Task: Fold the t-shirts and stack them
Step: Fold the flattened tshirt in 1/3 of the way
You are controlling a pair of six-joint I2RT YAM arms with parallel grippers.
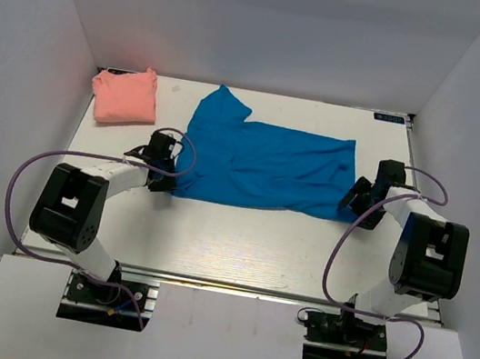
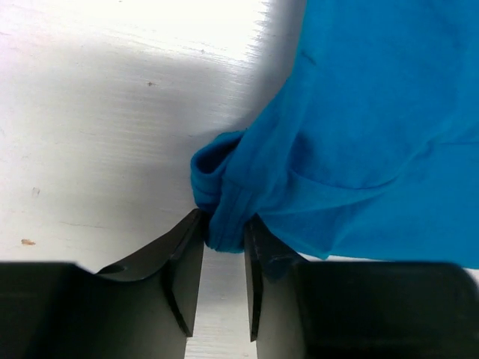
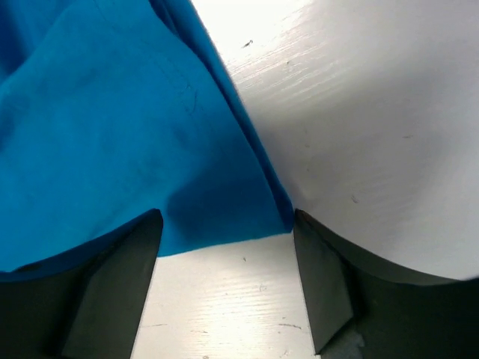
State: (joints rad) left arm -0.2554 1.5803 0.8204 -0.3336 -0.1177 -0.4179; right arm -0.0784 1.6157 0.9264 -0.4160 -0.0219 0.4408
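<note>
Left gripper (image 2: 224, 224): jaws nearly together, pinching the bunched near-left corner of the blue shirt (image 1: 260, 169). Right gripper (image 3: 226, 218): jaws wide apart over the near-right corner, gripping nothing. The cloth there lies flat on the table (image 1: 238, 244) between the fingers.

Handling, by the look of it: thin, light, limp cloth. It won't hold a shape, will sag and drag when lifted, and crumples in a pinch — as on the left. Best taken at corners or hem, both ends at once, so the fold line stays straight. The right jaws likely need to close low against the table to catch the thin edge. Not fragile; some slip risk.

Blue shirt: bright blue, spread across mid-table, shallow wrinkles, one sleeve poking toward the far left.

Pink shirt (image 1: 125, 96): salmon, small squarish bundle at the far-left corner — well apart from the blue shirt and both arms.
</note>
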